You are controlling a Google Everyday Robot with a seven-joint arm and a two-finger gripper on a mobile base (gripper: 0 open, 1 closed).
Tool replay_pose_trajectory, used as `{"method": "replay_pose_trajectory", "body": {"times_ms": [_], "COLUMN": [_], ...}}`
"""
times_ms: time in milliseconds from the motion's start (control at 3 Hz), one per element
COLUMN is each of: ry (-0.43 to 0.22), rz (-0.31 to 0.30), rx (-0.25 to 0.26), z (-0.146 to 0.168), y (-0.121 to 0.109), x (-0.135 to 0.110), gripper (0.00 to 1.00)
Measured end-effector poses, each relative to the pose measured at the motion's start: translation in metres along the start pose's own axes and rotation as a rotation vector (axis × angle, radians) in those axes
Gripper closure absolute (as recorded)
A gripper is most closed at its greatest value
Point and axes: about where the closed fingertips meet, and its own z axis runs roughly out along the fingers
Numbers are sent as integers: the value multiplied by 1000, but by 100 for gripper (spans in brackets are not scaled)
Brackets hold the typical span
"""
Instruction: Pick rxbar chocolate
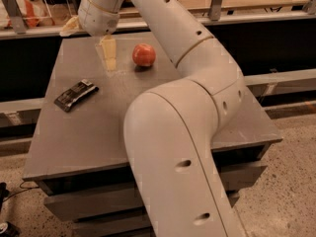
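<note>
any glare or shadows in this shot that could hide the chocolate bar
Camera view: dim warm light; the chocolate bar lies unshadowed on the table, its wrapper showing only faint sheen; the apple casts a small shadow at its base; the gripper hangs over the back of the table, left of the apple.

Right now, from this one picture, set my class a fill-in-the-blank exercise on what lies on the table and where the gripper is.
1. The rxbar chocolate lies flat on the table in a wrapper whose main colour is ____.
2. The round fruit at the far part of the table is a red ____.
3. In the picture, the gripper is to the ____ of that fruit, and about as far from it as from the bar.

Missing words: black; apple; left.
</note>
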Motion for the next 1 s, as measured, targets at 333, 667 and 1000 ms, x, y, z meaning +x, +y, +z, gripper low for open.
{"method": "replay_pose_trajectory", "body": {"times_ms": [333, 667, 1000], "ry": [100, 165, 190], "rz": [-31, -36, -25], "rx": [-83, -159, -209], "z": [22, 36, 44], "y": [-4, 5, 14], "x": [4, 9, 5], "gripper": [0, 0, 0]}}
